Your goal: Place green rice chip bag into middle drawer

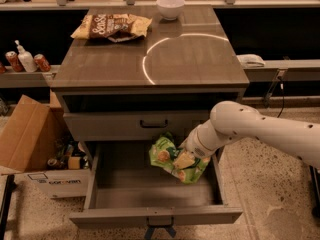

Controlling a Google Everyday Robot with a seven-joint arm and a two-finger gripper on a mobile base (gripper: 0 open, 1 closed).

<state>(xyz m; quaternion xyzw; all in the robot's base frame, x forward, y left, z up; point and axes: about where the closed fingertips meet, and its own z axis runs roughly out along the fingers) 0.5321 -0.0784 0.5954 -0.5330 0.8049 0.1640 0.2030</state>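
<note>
Green bag hangs crumpled in the gripper, which clamps its middle (arm entering from 3 o'clock), over the open drawer, toward its 2 o'clock corner.

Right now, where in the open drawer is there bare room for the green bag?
In the middle drawer, the left half is bare, between its left wall and the green rice chip bag. The right side is crowded: the gripper holds the bag there.
</note>
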